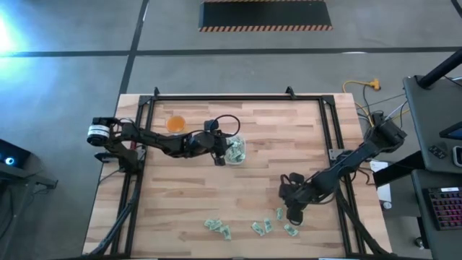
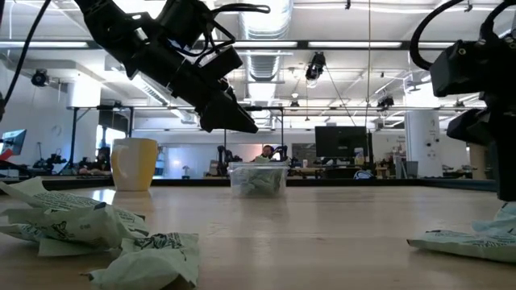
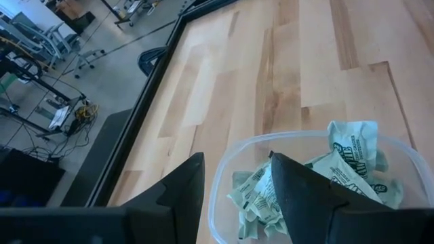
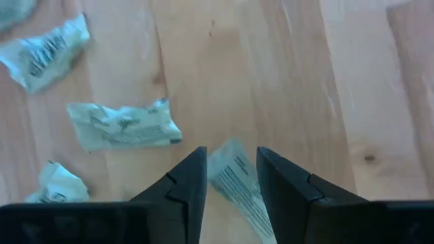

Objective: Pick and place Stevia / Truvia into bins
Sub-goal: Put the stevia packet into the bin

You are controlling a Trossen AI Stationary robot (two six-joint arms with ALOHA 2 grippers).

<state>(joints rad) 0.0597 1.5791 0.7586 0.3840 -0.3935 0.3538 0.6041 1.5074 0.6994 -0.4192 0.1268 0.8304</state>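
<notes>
Sorting sweetener sachets into the clear bin.
Left gripper [image 3: 234,196], fingers spread, hovers over the clear container [image 1: 234,150] holding sachets; right gripper [image 4: 230,183], fingers parted, straddles a loose Stevia sachet [image 4: 234,177] at near right, apparently ready to pinch.

Even, bright light falls from ceiling strip lamps [image 2: 339,44]; glare whitens the floor [image 1: 11,32] at the overhead view's far-left corner; the crumpled sachets [image 2: 97,229] nearest the low camera are soft; shadows under both arms stay faint.

Bare table [image 1: 260,184] lies open between container [image 1: 234,150] and scattered sachets [image 1: 218,228].
</notes>
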